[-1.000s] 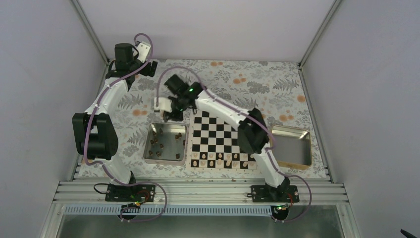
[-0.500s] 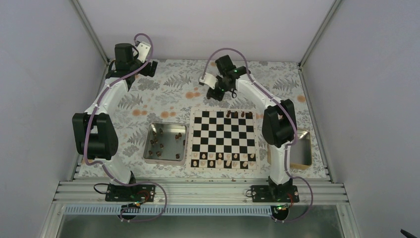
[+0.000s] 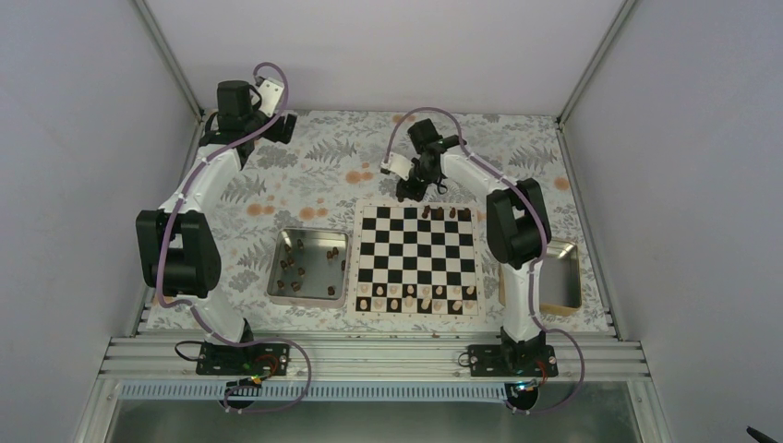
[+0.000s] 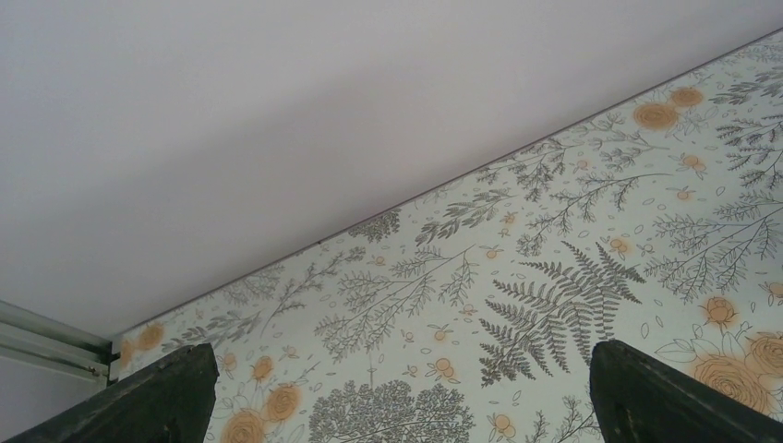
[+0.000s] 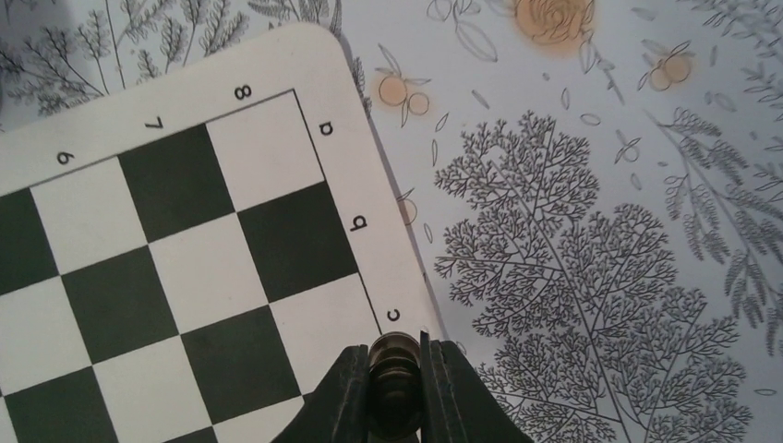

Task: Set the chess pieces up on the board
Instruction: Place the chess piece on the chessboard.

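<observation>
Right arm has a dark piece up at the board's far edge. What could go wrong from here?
1. The piece in the right gripper hangs over the border of the board by the c mark, not over a square. Released here, it would land off the squares.
2. Dark pieces already stand in the far row. The gripper might knock them on its way down.

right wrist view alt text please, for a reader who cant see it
The right gripper pinches a dark chess piece at the frame's bottom, by the edge of the board near its letter c. Floral tablecloth fills the right.
</observation>
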You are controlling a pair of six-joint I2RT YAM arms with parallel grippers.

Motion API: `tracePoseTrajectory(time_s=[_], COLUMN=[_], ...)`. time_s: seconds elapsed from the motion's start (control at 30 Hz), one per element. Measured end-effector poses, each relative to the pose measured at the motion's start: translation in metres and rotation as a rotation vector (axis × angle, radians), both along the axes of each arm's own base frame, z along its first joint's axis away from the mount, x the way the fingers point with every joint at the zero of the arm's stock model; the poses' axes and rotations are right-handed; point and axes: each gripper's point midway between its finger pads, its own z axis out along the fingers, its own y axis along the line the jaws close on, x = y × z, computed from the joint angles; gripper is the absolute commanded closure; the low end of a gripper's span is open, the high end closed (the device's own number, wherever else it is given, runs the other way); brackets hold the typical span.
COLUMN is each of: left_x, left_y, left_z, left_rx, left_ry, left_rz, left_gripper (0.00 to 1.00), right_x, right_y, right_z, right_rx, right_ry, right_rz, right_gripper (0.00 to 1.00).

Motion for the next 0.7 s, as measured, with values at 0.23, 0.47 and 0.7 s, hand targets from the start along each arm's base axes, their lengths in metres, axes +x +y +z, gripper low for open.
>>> tracePoseTrajectory(time_s=[0.23,0.47,0.7], left_x=[0.000,0.000,0.001], left_y=[-0.001,-0.004,-0.009], left_z=[0.000,-0.001,-0.003], left_rx=[0.000,0.005,0.009], left_ry=[0.000,0.002,0.005], left_rz=[-0.001,-0.002,-0.006], left_gripper=[0.00,0.00,0.00], right_x=[-0.005,-0.020,-0.025], right_y=[-0.010,-0.025,-0.028], right_z=[-0.015,-0.034,-0.031], right_rx=[-0.041,-0.089,-0.089], right_ry=[0.024,0.074,0.074], right_rz=[-0.001,-0.015,-0.015], right_gripper=[0.91,0.91,0.90])
